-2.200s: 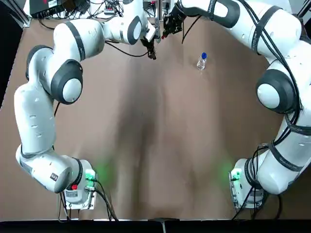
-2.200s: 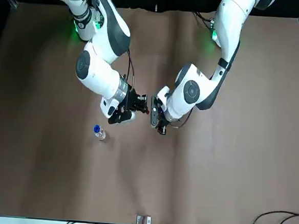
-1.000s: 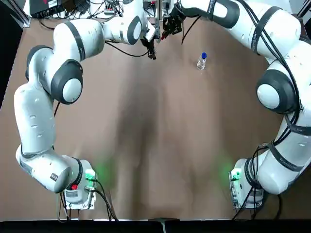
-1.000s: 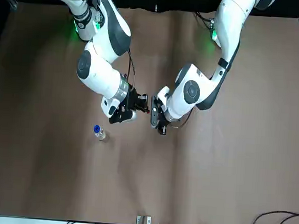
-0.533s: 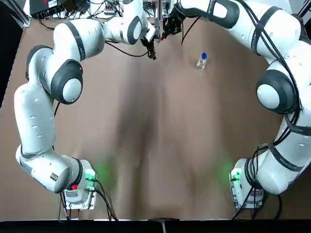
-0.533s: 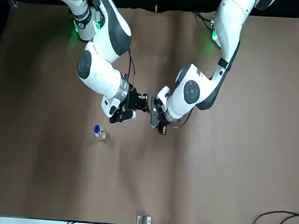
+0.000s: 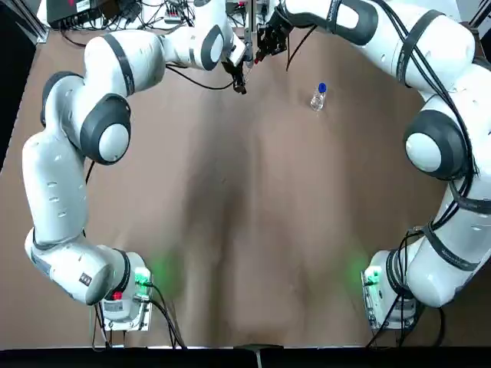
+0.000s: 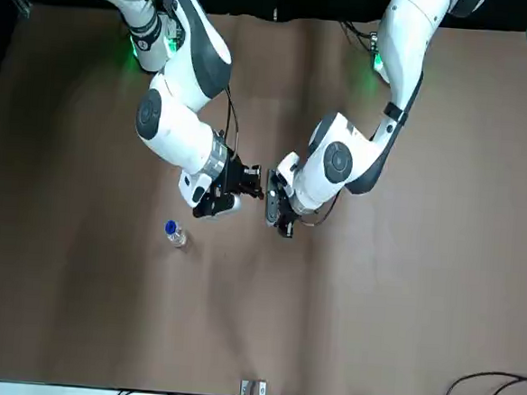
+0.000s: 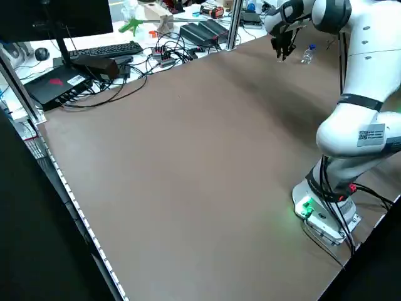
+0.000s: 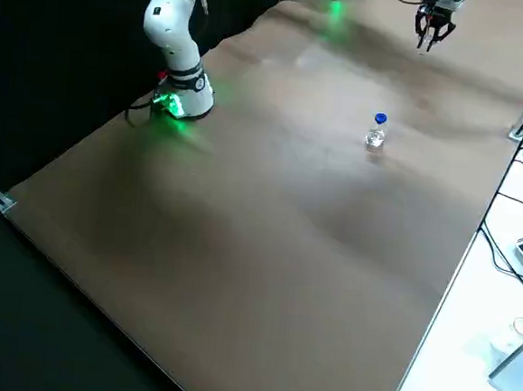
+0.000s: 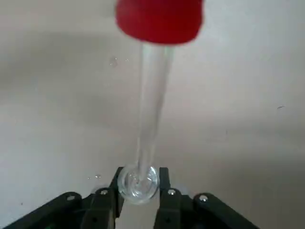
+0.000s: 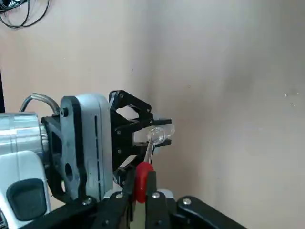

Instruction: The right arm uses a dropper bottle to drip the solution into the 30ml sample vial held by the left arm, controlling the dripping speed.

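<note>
Item: tiny clear glass vial point(image 11: 138, 181), clamped in your left gripper point(image 11: 137, 198). Red-bulbed glass dropper point(image 12: 141, 179), pinched by right gripper point(image 12: 138, 200), tip at the vial's mouth. Blue-collared clear bottle point(image 7: 318, 97) stands apart. Risk: oversqueezing floods; drift misses.

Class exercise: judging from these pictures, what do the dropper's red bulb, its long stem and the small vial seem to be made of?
Red bulb: probably rubber, matte and opaque.
Stem: clear glass or plastic; the table shows through it.
Sample vial: apparently glass, colourless with a bright glinting rim.
</note>
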Robot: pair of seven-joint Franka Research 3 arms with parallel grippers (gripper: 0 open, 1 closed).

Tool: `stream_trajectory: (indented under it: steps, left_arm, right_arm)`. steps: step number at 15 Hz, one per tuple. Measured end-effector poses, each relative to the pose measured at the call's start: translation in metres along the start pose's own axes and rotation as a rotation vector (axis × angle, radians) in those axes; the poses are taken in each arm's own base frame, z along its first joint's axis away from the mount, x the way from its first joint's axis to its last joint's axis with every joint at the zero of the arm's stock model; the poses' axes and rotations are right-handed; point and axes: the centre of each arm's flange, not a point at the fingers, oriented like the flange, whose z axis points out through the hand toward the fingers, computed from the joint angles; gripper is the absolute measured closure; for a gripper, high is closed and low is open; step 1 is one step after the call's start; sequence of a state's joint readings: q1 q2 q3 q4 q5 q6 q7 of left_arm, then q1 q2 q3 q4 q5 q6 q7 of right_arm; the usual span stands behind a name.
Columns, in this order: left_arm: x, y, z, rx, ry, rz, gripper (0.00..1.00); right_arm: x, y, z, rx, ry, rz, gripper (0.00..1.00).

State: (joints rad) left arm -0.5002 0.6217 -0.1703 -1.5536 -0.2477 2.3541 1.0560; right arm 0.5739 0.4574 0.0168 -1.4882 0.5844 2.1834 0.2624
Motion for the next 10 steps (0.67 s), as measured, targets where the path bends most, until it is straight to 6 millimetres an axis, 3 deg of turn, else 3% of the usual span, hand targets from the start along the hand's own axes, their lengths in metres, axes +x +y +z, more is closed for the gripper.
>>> stream_trajectory:
  steps: [10]
  left_arm:
    - [0.0000,0.0000,0.0000,0.000,0.000,0.000,0.69]
  right_arm:
    - [0.0003,0.0008,0.0005,-0.001,-0.001,-0.003,0.90]
